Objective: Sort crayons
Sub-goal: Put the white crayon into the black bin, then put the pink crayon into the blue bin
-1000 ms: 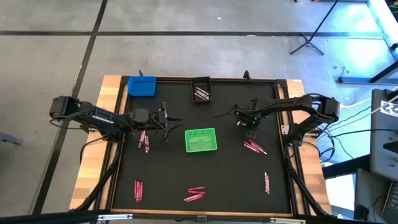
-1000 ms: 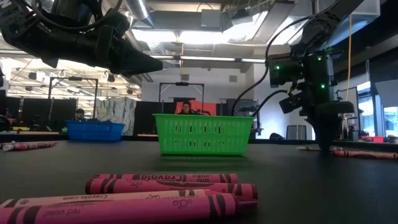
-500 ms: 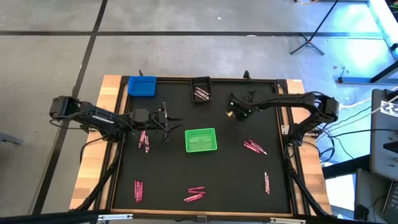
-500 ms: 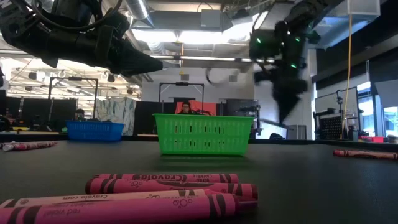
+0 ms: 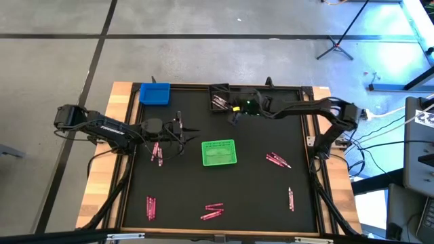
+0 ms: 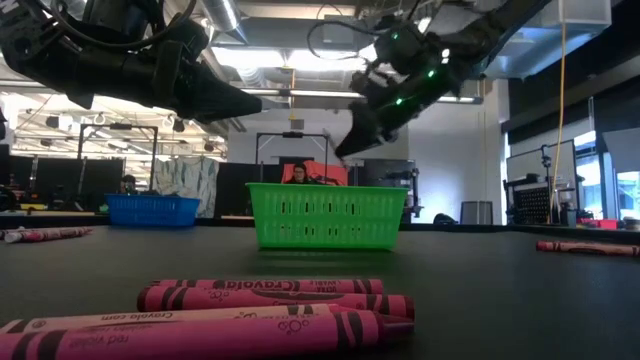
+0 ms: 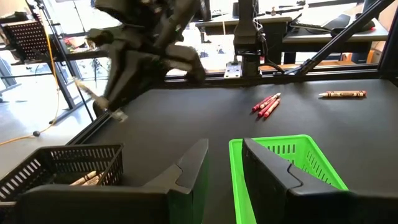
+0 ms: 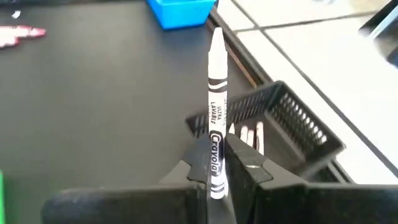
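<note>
The white paper-wrapped crayon [image 8: 215, 112] is sitting pinched between the fingers of the right gripper [image 8: 216, 167], its long axis running crosswise to the fingers. It is hanging above the tabletop [image 5: 271, 196], just beside the small black mesh bin [image 5: 219, 99], which already holds a few pale crayons. The coming drop is likely turning on carrying that crayon over the bin's rim. The left gripper [image 7: 219, 163] is hovering empty, jaws partly apart, near the green slotted basket [image 5: 219, 152], farther from the bin.
</note>
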`<action>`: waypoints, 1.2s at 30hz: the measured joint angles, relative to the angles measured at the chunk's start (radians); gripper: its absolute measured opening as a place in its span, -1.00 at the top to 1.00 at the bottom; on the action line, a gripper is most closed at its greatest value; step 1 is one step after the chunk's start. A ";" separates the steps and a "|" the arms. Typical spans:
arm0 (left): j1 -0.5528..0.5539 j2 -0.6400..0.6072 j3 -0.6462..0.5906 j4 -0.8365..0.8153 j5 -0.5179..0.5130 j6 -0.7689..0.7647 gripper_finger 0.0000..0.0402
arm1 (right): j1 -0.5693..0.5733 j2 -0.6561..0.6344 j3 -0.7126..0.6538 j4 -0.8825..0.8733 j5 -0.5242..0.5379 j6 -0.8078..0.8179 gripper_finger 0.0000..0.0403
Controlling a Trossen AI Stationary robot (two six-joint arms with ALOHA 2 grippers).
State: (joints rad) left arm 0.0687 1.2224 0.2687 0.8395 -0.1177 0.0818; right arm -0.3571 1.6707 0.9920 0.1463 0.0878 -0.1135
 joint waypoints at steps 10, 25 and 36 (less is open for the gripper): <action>0.000 0.000 0.000 0.001 -0.003 -0.001 0.55 | -0.039 0.181 -0.001 0.257 0.009 0.000 0.84; -0.004 0.000 0.000 -0.008 0.034 -0.002 0.55 | -0.051 0.192 -0.001 0.247 0.034 -0.024 0.39; -0.006 0.000 0.000 -0.021 0.010 -0.002 0.55 | 0.066 -0.061 -0.068 0.092 -0.115 -0.157 0.24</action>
State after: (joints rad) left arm 0.0631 1.2224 0.2687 0.8185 -0.1074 0.0803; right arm -0.2912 1.6098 0.9238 0.2387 -0.0277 -0.2708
